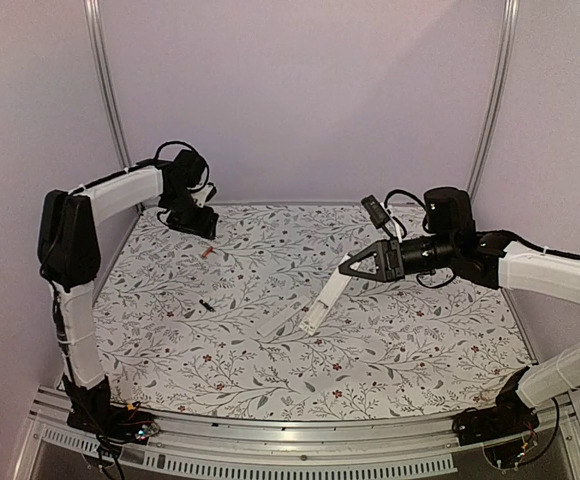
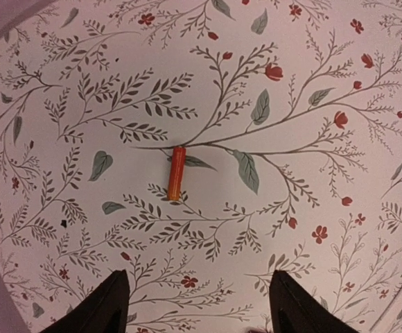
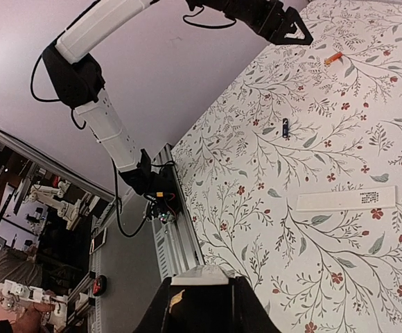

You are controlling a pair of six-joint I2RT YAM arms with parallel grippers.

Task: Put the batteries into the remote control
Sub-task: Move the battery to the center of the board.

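An orange battery (image 2: 177, 173) lies on the flowered cloth, ahead of my left gripper (image 2: 199, 274), which hovers open with nothing between its fingers (image 2: 104, 305). From above, that battery (image 1: 207, 253) sits just in front of the left gripper (image 1: 194, 220) at the back left. A second, dark battery (image 1: 206, 306) lies nearer the front. My right gripper (image 1: 355, 268) is shut on the upper end of the white remote control (image 1: 325, 300), held tilted with its lower end down by the cloth. Its white end (image 3: 202, 275) shows between the right jaws.
A flat white strip (image 1: 280, 322) with a dotted patch lies on the cloth beside the remote's lower end, and it also shows in the right wrist view (image 3: 346, 199). The metal rail (image 1: 300, 440) runs along the near edge, and purple walls enclose the back and sides.
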